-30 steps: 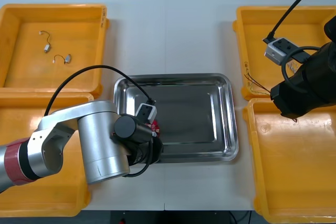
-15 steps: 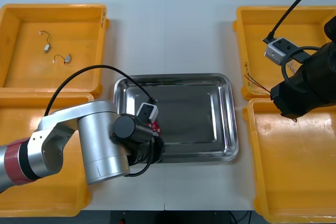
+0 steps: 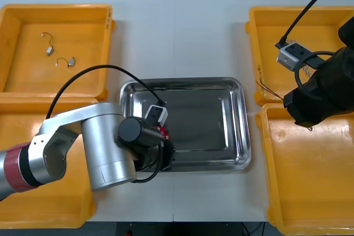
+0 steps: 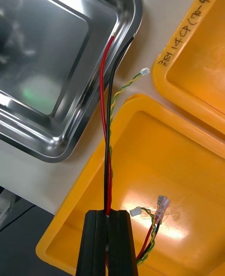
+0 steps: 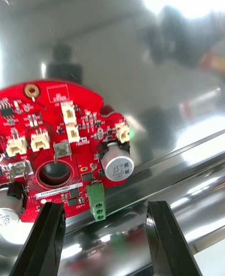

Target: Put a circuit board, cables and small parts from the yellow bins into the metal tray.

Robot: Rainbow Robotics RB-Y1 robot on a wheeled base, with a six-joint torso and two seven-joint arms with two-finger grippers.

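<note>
The open left end effector (image 5: 105, 205) stands at the likely stiff, fragile circuit board (image 5: 47, 111) in the metal tray (image 3: 210, 120) (probably best held by its rim), while the right end effector (image 4: 108, 215) pinches a limp cable (image 4: 108, 187) above a yellow bin (image 4: 159, 163).

Black handwriting is running along the rim of a yellow bin (image 4: 185, 36), seeming to read "25114CP (70~99)", though its first characters are looking uncertain. On the round red circuit board (image 5: 56, 130), a white label strip (image 5: 58, 192) and a silver can (image 5: 117, 165) are carrying print too fine to read.
</note>
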